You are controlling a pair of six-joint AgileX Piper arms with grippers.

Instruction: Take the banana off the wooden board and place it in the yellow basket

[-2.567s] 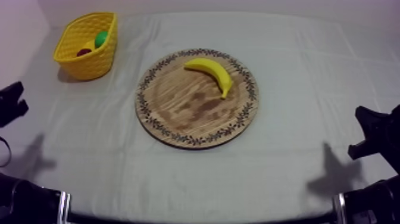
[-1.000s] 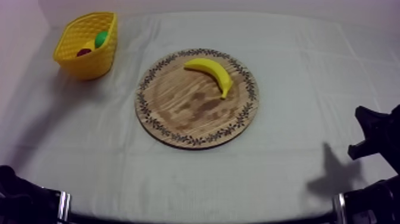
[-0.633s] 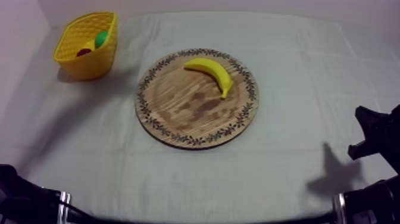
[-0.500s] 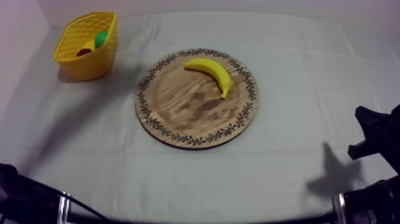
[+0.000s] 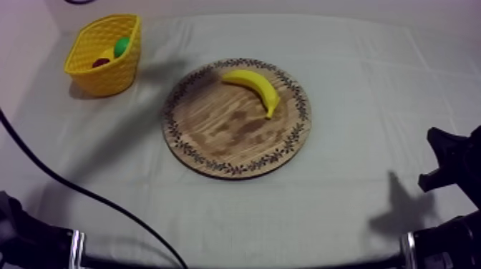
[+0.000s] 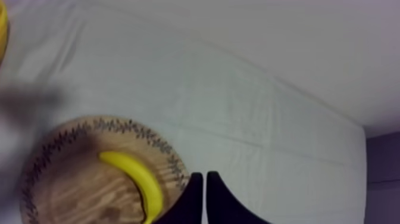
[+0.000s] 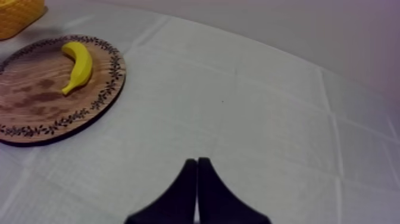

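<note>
Overhead, a surface [image 5: 358, 86] under grey-white cloth carries a round wooden board [image 5: 215, 136] with a patterned rim near its middle. A yellow basket [image 5: 89, 68] stands well apart from the board, toward the far corner on the left arm's side. The banana [image 5: 254, 86] lies on the board's far part, curved, inside the rim. Within the basket sit a green fruit [image 5: 122, 46] and a small red fruit [image 5: 101, 62]. The left claw [image 6: 204, 177] is closed on nothing, its fingers pressed together as a narrow wedge high up, out of the overhead view; the banana lies far below its tips. The right claw [image 7: 197, 162], likewise closed and empty, hangs over bare cloth, with board and banana well ahead of it.
</note>
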